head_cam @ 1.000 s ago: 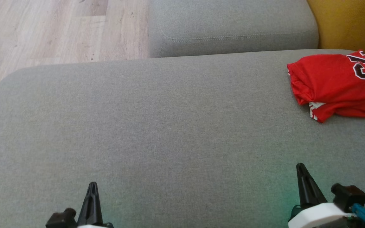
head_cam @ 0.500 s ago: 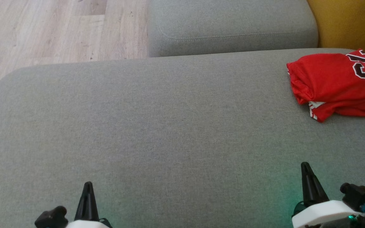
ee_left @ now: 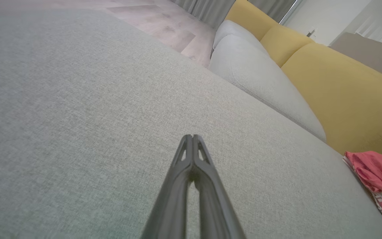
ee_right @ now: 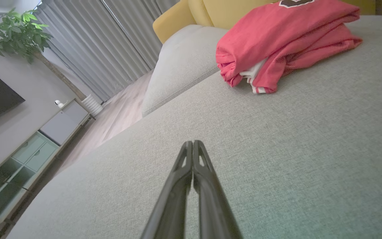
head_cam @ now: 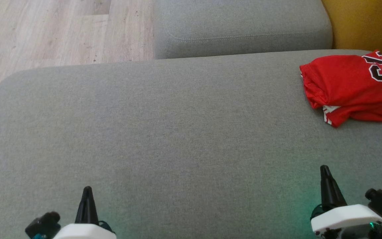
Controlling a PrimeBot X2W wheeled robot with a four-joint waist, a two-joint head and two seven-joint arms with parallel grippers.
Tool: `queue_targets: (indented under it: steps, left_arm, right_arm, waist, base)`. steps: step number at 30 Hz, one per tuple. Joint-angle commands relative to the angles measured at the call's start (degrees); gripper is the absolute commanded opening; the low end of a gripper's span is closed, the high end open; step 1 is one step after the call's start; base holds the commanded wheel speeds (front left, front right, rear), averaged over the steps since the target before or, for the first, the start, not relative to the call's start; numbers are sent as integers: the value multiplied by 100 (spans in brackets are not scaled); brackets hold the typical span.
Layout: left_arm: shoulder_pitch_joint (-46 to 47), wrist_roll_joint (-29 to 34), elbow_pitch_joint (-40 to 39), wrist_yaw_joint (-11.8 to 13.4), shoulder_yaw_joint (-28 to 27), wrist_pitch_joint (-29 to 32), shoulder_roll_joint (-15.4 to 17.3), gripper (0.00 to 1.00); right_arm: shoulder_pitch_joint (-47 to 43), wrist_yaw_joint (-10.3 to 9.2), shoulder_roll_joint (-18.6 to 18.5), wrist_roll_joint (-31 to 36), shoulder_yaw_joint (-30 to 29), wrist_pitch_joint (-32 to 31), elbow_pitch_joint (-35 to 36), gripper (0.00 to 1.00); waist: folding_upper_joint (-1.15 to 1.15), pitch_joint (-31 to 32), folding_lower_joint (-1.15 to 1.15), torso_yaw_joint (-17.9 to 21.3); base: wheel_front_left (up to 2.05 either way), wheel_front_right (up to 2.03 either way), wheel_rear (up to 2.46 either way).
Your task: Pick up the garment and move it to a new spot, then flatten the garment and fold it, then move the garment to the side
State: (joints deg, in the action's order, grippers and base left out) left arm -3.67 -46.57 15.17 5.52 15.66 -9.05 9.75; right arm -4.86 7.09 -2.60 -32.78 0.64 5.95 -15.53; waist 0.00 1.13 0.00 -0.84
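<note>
both our left claw (head_cam: 87,190) and right claw (head_cam: 324,168) are closed and empty, over the sofa seat (head_cam: 177,126). the red garment (head_cam: 347,83) lies folded at its far right corner, well apart from them. we judge the move aside done; next, we just keep clear.

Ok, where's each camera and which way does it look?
Head view: on the head, looking down at grey seat and red garment; left tool, right tool below.
Left wrist view: on left arm, along its shut tool, toward the yellow backrest.
Right wrist view: on right arm, along its shut tool, toward the garment.
All share the garment.
</note>
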Motion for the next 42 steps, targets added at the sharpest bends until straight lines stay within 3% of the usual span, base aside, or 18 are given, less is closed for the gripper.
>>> queue_targets:
  steps: [1,42]
  left_arm:
    - [281,-119,-149,-33,-186,27,-2,0]
    - [588,-2107,-137,-594,-1056,678,-283,0]
  right_arm:
    - [305,12,-89,-173,-20,-31,180,0]
    - [650,24,-130,-2801,-234,-492,172,0]
  waist:
    - [0,-2,0,1]
    - [0,-59,0,38]
  base:
    - [0,0,0]
    - [0,0,0]
